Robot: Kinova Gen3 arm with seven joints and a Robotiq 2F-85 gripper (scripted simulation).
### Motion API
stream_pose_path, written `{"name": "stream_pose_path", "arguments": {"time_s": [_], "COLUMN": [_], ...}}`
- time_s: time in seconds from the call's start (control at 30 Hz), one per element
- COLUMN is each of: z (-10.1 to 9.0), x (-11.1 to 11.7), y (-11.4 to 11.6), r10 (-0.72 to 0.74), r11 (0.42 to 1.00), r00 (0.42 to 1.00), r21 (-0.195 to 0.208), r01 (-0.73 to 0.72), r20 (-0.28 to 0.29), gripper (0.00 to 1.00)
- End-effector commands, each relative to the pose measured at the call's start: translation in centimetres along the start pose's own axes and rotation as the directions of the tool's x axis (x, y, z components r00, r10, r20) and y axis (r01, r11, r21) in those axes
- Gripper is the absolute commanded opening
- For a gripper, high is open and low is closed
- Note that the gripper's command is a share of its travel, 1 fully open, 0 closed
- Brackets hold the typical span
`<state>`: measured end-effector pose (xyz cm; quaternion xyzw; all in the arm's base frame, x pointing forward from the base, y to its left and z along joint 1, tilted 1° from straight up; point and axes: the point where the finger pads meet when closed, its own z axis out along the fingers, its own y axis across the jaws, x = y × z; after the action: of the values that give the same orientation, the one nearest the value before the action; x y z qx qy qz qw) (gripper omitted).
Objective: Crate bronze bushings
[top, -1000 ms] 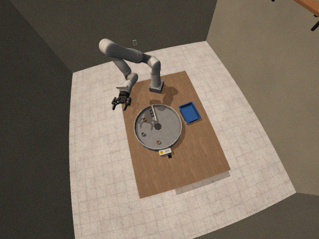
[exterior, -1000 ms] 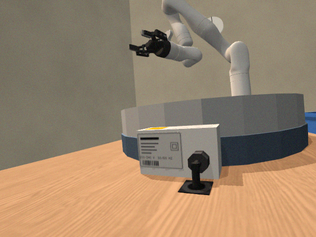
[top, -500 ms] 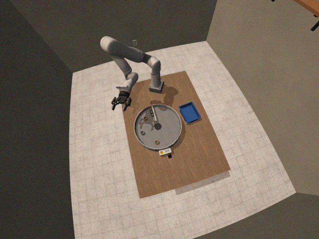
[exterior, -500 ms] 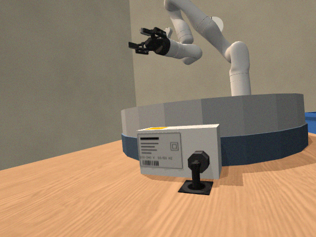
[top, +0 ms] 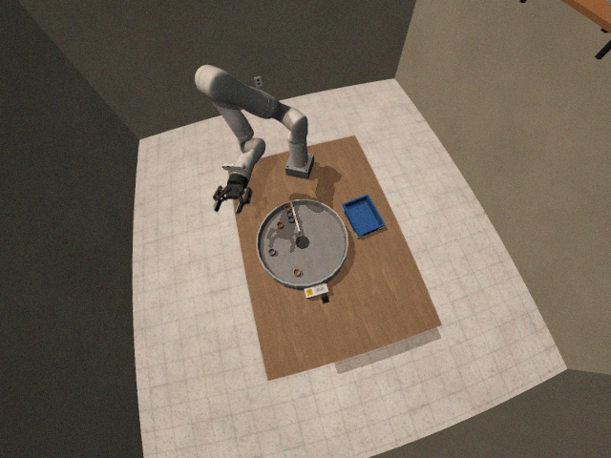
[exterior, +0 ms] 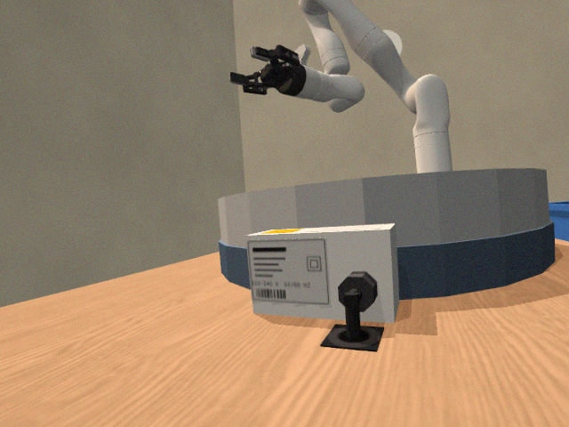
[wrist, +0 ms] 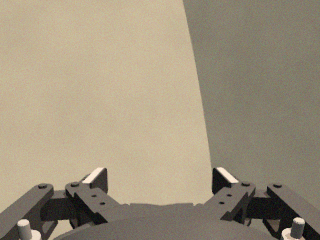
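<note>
Waiting off to the side, fingers spread, bushings all unsorted

So the gripper [top: 227, 208] [exterior: 242, 64] [wrist: 160, 180] was hanging up past the table edge, fingers wide apart with nothing between them. The wrist view showed only walls beyond the tips, so it wasn't lined up on any part. Probably parked there to keep clear of the turning table [top: 323, 246] [exterior: 399, 209] while a pick got chosen, though that's a guess.

One bronze bushing [top: 298, 275] lay near the rim by the white box [top: 319, 290] [exterior: 289, 276], and another bronze bushing [top: 281, 228] sat inward from the far-side rim. A steel bushing [top: 272, 255] lay apart between them. A few more were bunched along the pale bar [top: 296, 218], bronze and steel close together; the bar likely served to gather them. That cluster looked the trickiest, since open fingers could bump a steel neighbour.

The crate [top: 370, 232] [exterior: 558, 214] stood just beside the turning table on the wooden surface [top: 345, 315] [exterior: 160, 358], handy for a short carry. No bushings showed in it, so the sorting seemed all ahead.
</note>
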<state>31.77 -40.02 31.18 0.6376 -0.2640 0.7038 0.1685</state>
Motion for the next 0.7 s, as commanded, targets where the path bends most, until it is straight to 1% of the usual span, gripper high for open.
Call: {"name": "stream_pose_path", "arguments": {"time_s": [0.0,0.2,0.23,0.37,0.67], "z": [-2.4,-2.4,-0.4,-1.9,-1.9], "x": [-1.7,-1.7,-0.2,-1.8,-1.8], "y": [-5.1,-5.1,-1.2,-5.4,-5.4], "r10": [0.031,0.031,0.001,0.017,0.017], "r11": [0.998,0.998,1.000,0.998,0.998], "r00": [0.977,0.977,0.999,0.975,0.975], "r21": [-0.051,-0.051,-0.011,-0.062,-0.062], "r01": [-0.021,-0.021,0.000,-0.003,-0.003], "r20": [0.209,0.209,0.042,0.221,0.221], "gripper": [1.00,1.00,1.00,1.00,1.00]}}
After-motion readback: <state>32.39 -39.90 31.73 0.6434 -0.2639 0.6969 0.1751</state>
